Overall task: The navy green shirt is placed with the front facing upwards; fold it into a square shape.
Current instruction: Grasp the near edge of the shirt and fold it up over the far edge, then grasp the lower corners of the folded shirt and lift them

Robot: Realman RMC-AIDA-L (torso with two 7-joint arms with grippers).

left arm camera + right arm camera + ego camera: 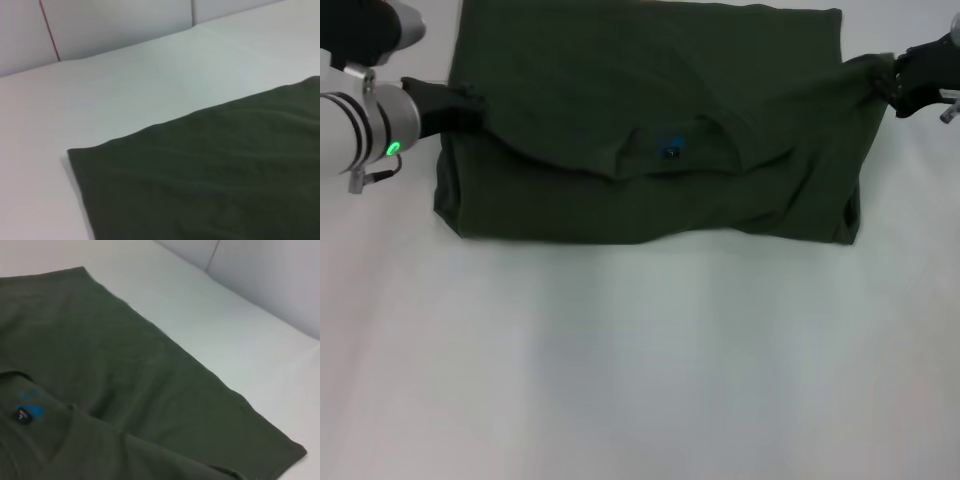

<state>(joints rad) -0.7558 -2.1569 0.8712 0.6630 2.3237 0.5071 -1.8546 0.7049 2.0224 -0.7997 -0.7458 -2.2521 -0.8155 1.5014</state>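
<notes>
While the white table (640, 380) bears it, the navy green shirt (650, 140) lies at the far middle, folded into a wide rectangle, neck label (670, 150) uppermost. Left gripper (455, 105) sits at the shirt's left edge; it is clenched. Right gripper (892, 82) is clenched on the shirt's right edge, fabric bunched there.

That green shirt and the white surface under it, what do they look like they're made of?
The navy green shirt looks like soft matte knit fabric, probably cotton: it creases, drapes and folds limply, without shine. The table looks like a smooth, hard, pale surface with a faint sheen, perhaps laminate or painted board; its exact material can't be told.
</notes>
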